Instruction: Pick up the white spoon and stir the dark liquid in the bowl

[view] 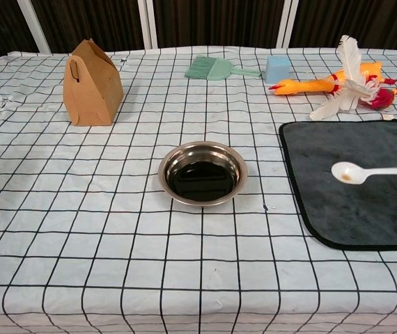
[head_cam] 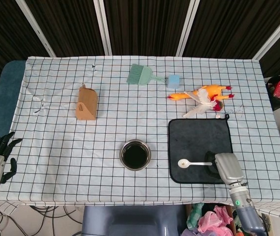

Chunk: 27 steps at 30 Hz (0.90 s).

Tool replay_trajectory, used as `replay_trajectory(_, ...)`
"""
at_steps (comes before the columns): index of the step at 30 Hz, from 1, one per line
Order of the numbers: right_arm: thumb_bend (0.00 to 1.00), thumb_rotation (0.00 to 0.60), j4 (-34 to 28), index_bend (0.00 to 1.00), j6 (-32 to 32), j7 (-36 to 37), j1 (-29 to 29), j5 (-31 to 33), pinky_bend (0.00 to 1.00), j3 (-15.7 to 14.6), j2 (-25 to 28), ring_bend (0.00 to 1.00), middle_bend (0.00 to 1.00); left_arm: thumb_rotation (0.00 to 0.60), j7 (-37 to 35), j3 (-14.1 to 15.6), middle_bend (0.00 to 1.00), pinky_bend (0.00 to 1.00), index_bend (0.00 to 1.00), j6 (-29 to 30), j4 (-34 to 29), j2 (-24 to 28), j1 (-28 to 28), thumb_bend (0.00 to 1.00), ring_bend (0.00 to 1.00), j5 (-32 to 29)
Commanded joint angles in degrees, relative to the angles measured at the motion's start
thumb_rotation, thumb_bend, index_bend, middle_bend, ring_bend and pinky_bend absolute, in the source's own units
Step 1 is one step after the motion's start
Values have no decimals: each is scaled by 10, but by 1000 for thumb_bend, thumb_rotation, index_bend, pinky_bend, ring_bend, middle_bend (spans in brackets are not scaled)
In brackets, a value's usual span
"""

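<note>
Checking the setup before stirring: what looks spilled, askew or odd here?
Nothing spilled: the dark liquid sits inside the bowl. The white spoon has a brownish spot in its scoop. The rubber chicken lies on its side beside the dark mat.

Tabletop (head_cam: 56,147), covered by a white cloth with a black grid, carrying: brown paper bag (head_cam: 86,103) at 10 o'clock; green brush (head_cam: 140,75) and pale blue block (head_cam: 173,80) at 12 o'clock; yellow rubber chicken (head_cam: 201,93) with white feather (head_cam: 199,107) at 2 o'clock. Steel bowl (head_cam: 135,155) of dark liquid near centre, toward 6 o'clock. Dark grey mat (head_cam: 199,142) at 4 o'clock.
</note>
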Motion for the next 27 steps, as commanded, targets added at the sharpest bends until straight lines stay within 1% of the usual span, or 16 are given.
replay_trajectory(1,387,600,-19,588,13,-23,14,-24,1000,15,27,1000,965,600,0,-1,0,0,167,1,0,-1,0,727,0,-1)
replay_trajectory(5,386,600,-35,590,15,-47,28,-38,1000,31,49,1000,968,600,1,-1,0,0,167,1,0,-2,0,727,0,-1)
replay_trajectory(9,387,600,-45,594,5,-89,61,-52,1000,61,72,1000,973,600,0,-3,0,0,166,2,-1,-3,1,726,0,-3)
replay_trajectory(12,386,600,-40,594,-15,-129,95,-62,1000,84,83,1000,975,600,-1,-3,0,0,166,2,0,-3,0,726,0,-2)
replay_trajectory(17,387,600,-28,600,-40,-173,135,-79,1000,104,88,1000,984,600,3,-2,0,0,167,-1,2,-5,-2,727,0,0)
replay_trajectory(21,387,600,-9,612,-36,-191,159,-98,1000,114,77,1000,988,600,10,-4,0,0,167,-2,-1,-8,-1,726,0,-8)
replay_trajectory(23,387,600,3,615,-39,-200,171,-109,1000,114,71,1000,988,600,13,-6,0,0,167,-3,-1,-10,-1,726,0,-13)
replay_trajectory(24,386,600,14,615,-44,-217,183,-126,1000,111,65,1000,988,600,15,-9,0,0,167,-4,-2,-11,-1,727,0,-18)
replay_trajectory(27,386,600,30,617,-38,-242,195,-148,1000,107,50,1000,988,600,17,-11,0,0,166,-6,-3,-12,-2,726,0,-24)
